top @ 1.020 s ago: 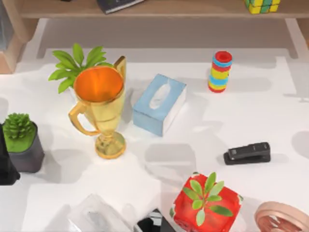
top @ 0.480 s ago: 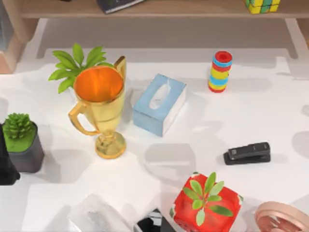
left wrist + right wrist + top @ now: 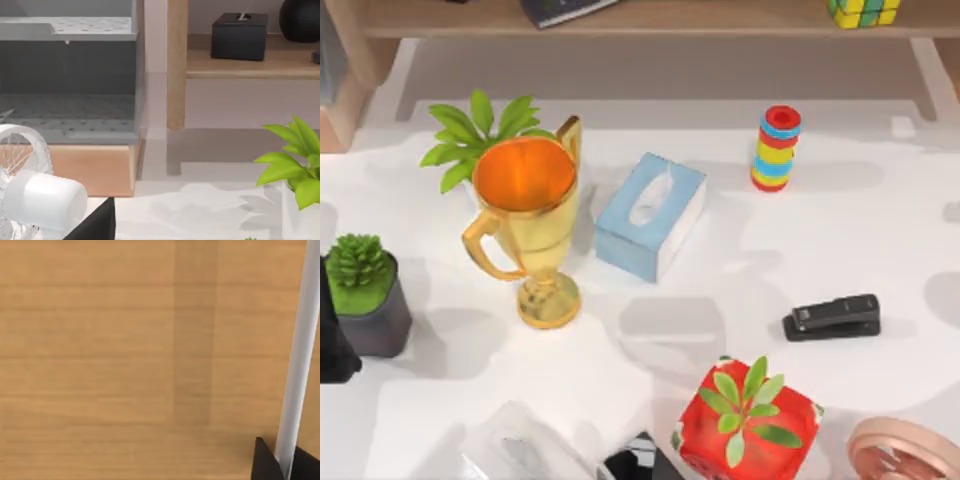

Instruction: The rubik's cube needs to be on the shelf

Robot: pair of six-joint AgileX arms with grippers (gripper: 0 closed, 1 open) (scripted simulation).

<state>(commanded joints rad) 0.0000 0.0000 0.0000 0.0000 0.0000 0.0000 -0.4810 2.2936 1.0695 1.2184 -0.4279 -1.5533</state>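
Note:
The rubik's cube [image 3: 865,10], with green and yellow tiles showing, sits on the shelf [image 3: 720,18] at the far right of the top view, partly cut off by the picture's edge. The shelf is a long light-brown board along the back of the table. Its wooden upright [image 3: 176,65] and board [image 3: 240,67] also appear in the left wrist view. The right wrist view looks at a light-brown wood-grain surface [image 3: 125,360] crossed by a white edge [image 3: 297,355].
On the white table stand a gold trophy [image 3: 525,225], a leafy plant [image 3: 470,135], a blue tissue box [image 3: 650,215], a striped ring stack [image 3: 777,148], a black stapler [image 3: 832,317], a red box with leaves [image 3: 745,420] and a potted succulent [image 3: 365,295]. A black box [image 3: 239,36] rests on the shelf.
The soft shadows at the table's right edge have shrunk and drifted toward the right. The cube and all other objects stay where they were.

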